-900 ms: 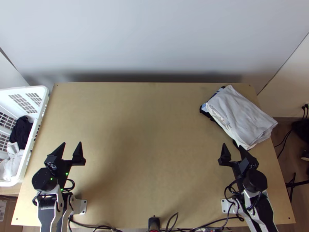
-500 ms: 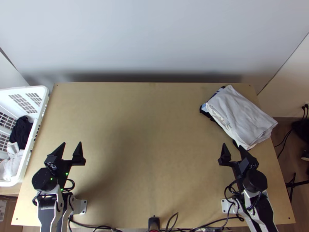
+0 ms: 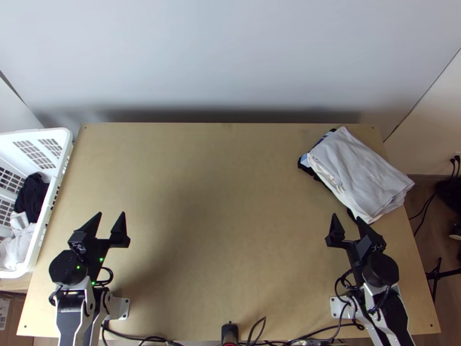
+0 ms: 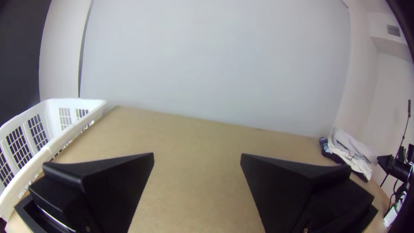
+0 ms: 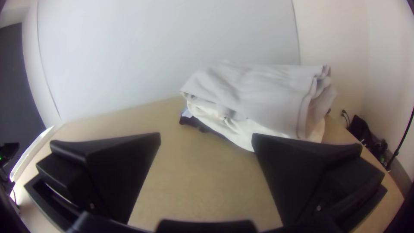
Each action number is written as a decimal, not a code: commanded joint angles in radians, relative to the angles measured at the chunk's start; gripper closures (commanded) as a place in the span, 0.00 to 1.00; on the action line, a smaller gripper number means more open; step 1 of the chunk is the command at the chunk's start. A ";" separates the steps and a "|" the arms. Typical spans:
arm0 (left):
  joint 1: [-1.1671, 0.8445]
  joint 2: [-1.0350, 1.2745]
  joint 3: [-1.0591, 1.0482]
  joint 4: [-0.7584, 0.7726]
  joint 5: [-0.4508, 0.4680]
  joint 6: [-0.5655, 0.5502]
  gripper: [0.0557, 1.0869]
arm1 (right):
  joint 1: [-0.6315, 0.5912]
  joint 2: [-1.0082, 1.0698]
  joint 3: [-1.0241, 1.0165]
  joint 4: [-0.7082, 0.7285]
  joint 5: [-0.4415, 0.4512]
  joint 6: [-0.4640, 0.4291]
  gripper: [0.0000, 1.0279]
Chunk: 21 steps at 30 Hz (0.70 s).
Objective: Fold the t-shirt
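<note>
Black, wide and flat, the two fingers of the left gripper (image 3: 112, 214) stand far apart, and nothing is held between them; in the left wrist view bare wood shows through the gap. The black two-fingered right gripper (image 3: 346, 217) is spread wide as well, with nothing in its grasp. One of its fingertips is just beside the near corner of the cloth pile, and I cannot tell whether they touch.

The left arm (image 3: 72, 311) comes up from the lower left of the top view, its gripper near its base and directed toward the far side of the light wooden table (image 3: 219, 230). The right arm (image 3: 383, 300) slants up and inward from the lower right, its gripper also directed at the far side.

The pile lies at the table's right edge, set at an angle, one corner out past the edge: a light grey folded cloth (image 3: 360, 167) on top, a creamy white cloth (image 5: 241, 133) under it, and a dark blue cloth (image 5: 194, 121) poking out at the bottom. At the left edge is a white plastic basket with slotted walls (image 3: 49, 213), holding a bunched black cloth (image 3: 31, 196) and a crumpled white one (image 3: 18, 248). Which of these is the t-shirt, I cannot tell.
</note>
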<state>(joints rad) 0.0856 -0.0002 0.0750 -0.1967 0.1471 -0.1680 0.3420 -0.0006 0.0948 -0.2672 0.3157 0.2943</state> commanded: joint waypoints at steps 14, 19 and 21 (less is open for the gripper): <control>-0.007 0.000 0.000 0.003 -0.001 -0.008 0.05 | 0.000 0.001 0.000 0.000 0.000 0.000 0.05; -0.021 0.005 0.000 0.000 -0.038 -0.010 0.05 | 0.028 -0.001 0.000 -0.017 -0.001 0.065 0.05; -0.021 0.005 0.000 0.000 -0.057 -0.019 0.05 | 0.060 0.001 0.000 -0.032 0.000 0.108 0.05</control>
<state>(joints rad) 0.0700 0.0010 0.0750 -0.1959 0.1364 -0.1780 0.3519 -0.0010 0.0948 -0.2710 0.3161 0.3161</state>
